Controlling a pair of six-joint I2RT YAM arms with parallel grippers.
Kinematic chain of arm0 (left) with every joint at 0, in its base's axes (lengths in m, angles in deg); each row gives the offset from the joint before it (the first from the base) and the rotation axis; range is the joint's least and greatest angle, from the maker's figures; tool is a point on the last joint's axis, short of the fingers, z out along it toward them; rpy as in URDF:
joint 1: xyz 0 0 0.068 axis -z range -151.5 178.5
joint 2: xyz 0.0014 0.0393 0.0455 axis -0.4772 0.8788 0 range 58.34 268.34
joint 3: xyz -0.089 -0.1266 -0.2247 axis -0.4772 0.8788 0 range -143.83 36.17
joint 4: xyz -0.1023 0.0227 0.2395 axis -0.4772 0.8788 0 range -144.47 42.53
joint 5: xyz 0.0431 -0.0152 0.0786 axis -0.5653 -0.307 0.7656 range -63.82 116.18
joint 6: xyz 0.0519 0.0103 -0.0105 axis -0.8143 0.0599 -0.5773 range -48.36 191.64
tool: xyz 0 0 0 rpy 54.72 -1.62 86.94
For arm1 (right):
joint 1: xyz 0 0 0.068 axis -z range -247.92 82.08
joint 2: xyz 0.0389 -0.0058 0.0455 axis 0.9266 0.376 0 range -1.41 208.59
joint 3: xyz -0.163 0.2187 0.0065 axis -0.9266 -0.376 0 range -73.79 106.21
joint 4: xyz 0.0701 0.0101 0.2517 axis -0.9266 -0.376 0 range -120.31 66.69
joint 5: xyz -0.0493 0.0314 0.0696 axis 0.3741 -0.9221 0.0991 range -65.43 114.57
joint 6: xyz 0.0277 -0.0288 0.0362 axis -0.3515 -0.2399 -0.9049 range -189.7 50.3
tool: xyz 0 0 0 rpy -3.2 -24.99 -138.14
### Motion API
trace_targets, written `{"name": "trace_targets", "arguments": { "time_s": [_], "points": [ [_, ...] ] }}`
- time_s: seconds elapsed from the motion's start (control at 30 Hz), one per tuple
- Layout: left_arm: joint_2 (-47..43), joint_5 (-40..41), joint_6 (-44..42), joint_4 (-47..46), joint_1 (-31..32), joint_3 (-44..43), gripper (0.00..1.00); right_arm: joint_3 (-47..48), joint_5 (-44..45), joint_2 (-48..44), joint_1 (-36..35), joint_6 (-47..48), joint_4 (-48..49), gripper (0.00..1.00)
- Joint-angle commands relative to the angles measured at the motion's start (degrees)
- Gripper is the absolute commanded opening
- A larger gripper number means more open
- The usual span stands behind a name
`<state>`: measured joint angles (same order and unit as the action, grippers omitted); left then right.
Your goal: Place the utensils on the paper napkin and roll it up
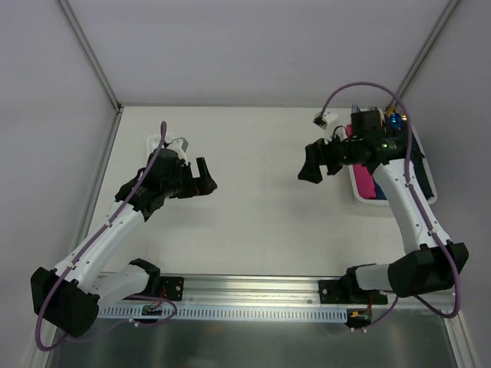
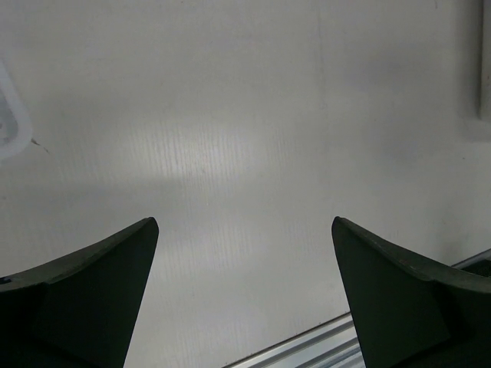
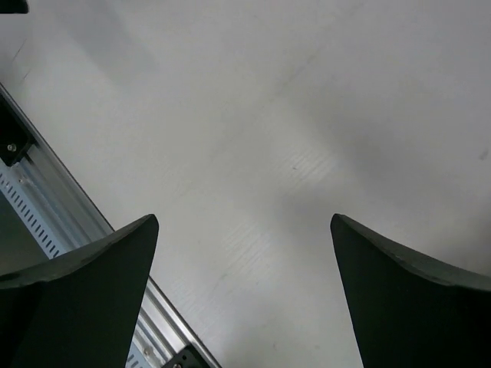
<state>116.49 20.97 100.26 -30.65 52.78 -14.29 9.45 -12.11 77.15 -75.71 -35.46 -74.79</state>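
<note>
So at this point I had both arms hovering over the bench with nothing in either of them. The left claw was spread wide, and its wrist cam showed only bare bench between the two fingers. It was the same with the right claw: jaws wide apart, nothing gripped, and only bench and a bit of the metal rail under it. The paper napkin was sitting in the white tray over on the right side of the bench, showing as a magenta strip just beside the right arm's wrist, well away from the left claw. The gold utensils looked to be at the far end of that same tray, but the right arm covered most of it. All I could make out was a small gold glint, so I couldn't tell how many there were. There was also a small white object on the bench just beyond the left arm.
</note>
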Motion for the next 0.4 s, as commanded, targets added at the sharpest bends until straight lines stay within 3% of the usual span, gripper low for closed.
{"name": "trace_targets", "arguments": {
  "time_s": [0.0, 0.17, 0.37],
  "points": [
    [0.8, 2.0, -2.3, 2.3, -0.5, -0.4, 0.99, -9.2, 5.7, -3.3, -7.7, -8.0, 15.4, 0.99],
    [0.7, 3.1, -2.6, 2.1, -0.5, 2.3, 0.99, -19.2, 11.1, -4.7, -16.6, -8.6, 22.0, 0.99],
    [0.4, 3.4, -2.3, 1.7, -0.5, 4.9, 0.99, -26.3, 15.8, -6.7, -19.7, -8.1, 26.8, 0.99]
  ]
}}
